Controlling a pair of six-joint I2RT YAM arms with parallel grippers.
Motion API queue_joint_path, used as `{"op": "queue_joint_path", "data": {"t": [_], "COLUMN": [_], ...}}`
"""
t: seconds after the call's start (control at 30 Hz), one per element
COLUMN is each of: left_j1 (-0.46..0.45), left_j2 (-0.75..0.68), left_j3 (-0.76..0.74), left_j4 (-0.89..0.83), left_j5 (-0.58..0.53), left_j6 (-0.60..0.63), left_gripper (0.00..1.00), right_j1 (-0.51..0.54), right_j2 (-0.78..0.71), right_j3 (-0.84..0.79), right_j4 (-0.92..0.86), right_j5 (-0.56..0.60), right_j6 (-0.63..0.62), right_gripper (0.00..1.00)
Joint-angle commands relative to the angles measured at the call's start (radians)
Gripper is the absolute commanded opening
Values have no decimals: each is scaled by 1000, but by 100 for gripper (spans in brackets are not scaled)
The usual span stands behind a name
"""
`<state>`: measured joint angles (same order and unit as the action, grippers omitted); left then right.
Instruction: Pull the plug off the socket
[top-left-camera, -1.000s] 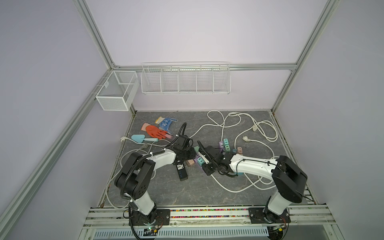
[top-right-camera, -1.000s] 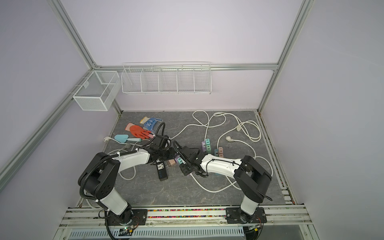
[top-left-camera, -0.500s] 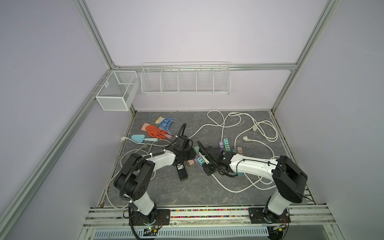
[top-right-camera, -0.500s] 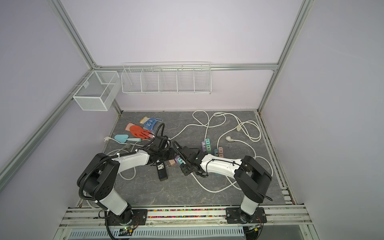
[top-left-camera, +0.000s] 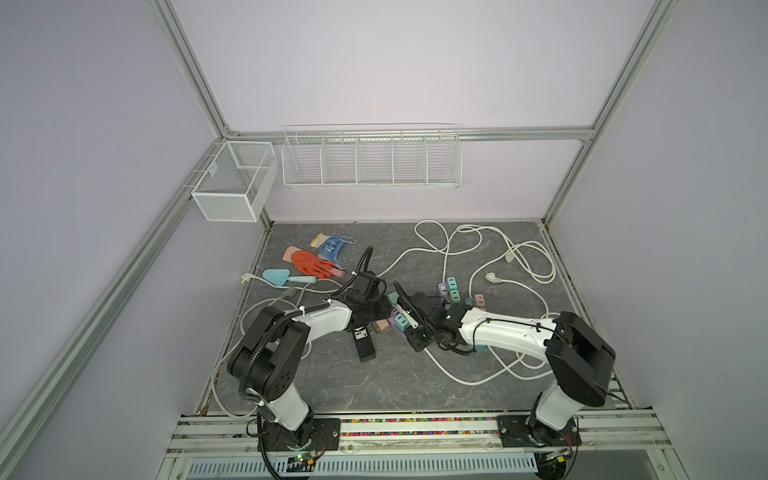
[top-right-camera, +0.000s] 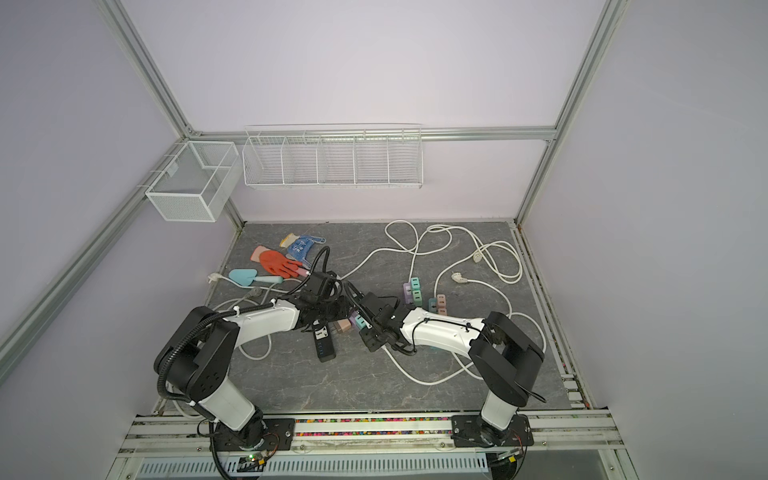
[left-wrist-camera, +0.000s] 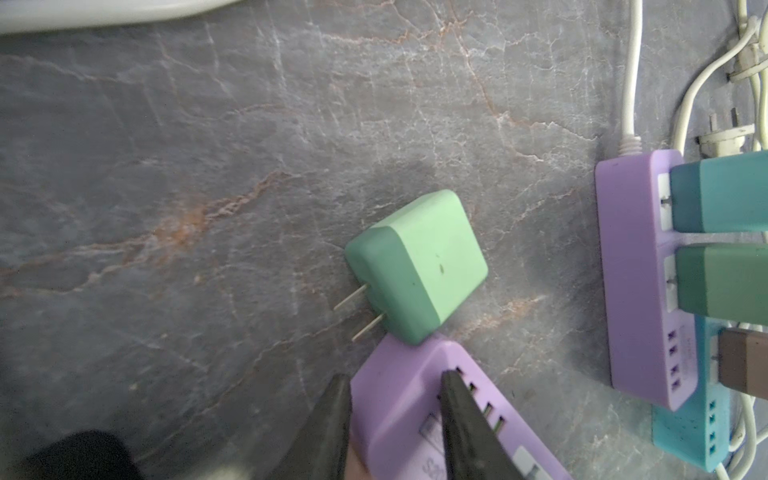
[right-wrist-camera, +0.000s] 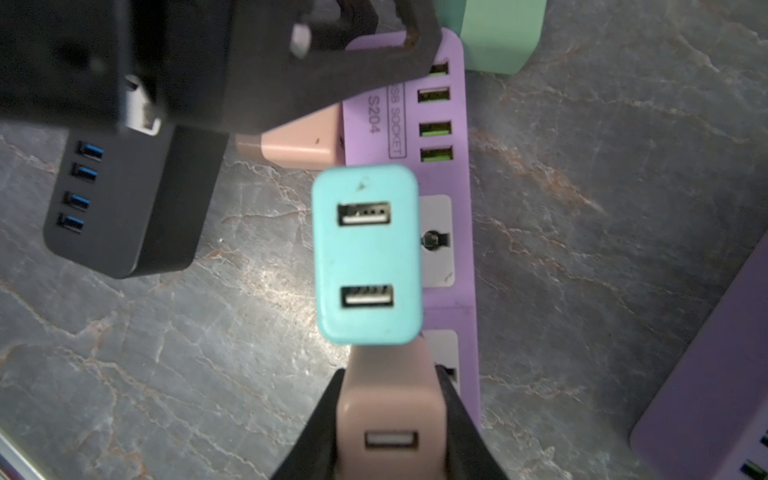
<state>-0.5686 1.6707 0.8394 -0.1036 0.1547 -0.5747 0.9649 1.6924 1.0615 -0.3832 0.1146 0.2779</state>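
Two end effectors are now committed: the left end effector (left-wrist-camera: 395, 380) grips the purple power strip (right-wrist-camera: 459, 187) on the tabletop (right-wrist-camera: 582, 291), and the right end effector (right-wrist-camera: 390, 374) has just clenched onto the pink charger plug (right-wrist-camera: 388, 409), apparently still seated beside the teal charger (right-wrist-camera: 368, 253), ready for pulling.

Only two bits of readable print in here

The purple power strip (right-wrist-camera: 463, 187) is showing "S204" and, in a box right alongside, "SB SOCKET" with its start getting covered up, both sitting next to the row of green USB ports (right-wrist-camera: 434, 129). The left wrist view is only catching a blurry "S2" on it.
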Motion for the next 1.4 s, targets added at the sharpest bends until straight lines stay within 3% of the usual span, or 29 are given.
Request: {"op": "queue_joint_path", "data": {"t": [0.0,0.6,1.37], "left_j1": [7,-11,-14], "left_j2": [71,76,-10], "left_j3": [-67,-74,-53], "left_j4": [-234,-264,-269], "left_j5": [-99,-130,-136], "left_j6": [16,32,32], "left_gripper": [37,35,35], "right_j1": [5,-11,-50], "right_j2": [-40,-48,-135], "right_j3": [0,-11,-57], "right_j4": [-1,8,40], "right_j5": [-7,15,-65], "right_j6": [-12,-53,-12], "right_gripper": [29,25,23]}}
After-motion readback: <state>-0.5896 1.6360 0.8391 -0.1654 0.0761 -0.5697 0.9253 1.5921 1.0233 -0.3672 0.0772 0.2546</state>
